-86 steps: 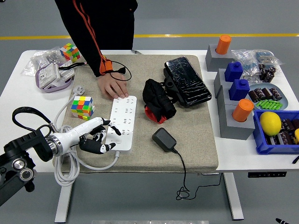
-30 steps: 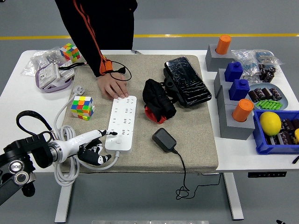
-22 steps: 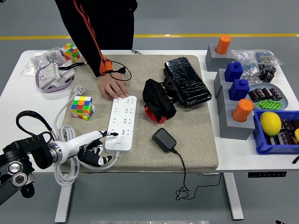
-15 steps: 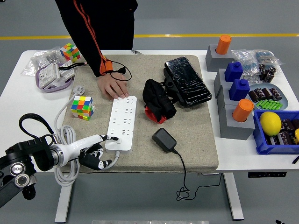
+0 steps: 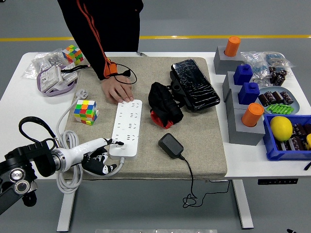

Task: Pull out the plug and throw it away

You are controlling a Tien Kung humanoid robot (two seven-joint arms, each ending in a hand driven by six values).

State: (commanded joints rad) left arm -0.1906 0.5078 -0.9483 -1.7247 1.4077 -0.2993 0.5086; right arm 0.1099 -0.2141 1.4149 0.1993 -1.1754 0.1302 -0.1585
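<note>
The left hand (image 5: 99, 154) reaches in from eight o'clock — index finger extended toward three o'clock, the other fingers curled beneath the palm. The person's hand (image 5: 118, 91) lies flat, fingers pointing toward four o'clock.

A lab or workshop test bay. A white table (image 5: 19, 77) stands on grey industrial floor (image 5: 204, 19) crossed by a yellow line (image 5: 218, 36) at 12 o'clock. Sorted parts sit at 3 o'clock: a blue bin (image 5: 272, 145) and grey blocks (image 5: 240, 127) with pegs (image 5: 252, 114); bagged hardware (image 5: 46, 65) lies at 10 o'clock.
</note>
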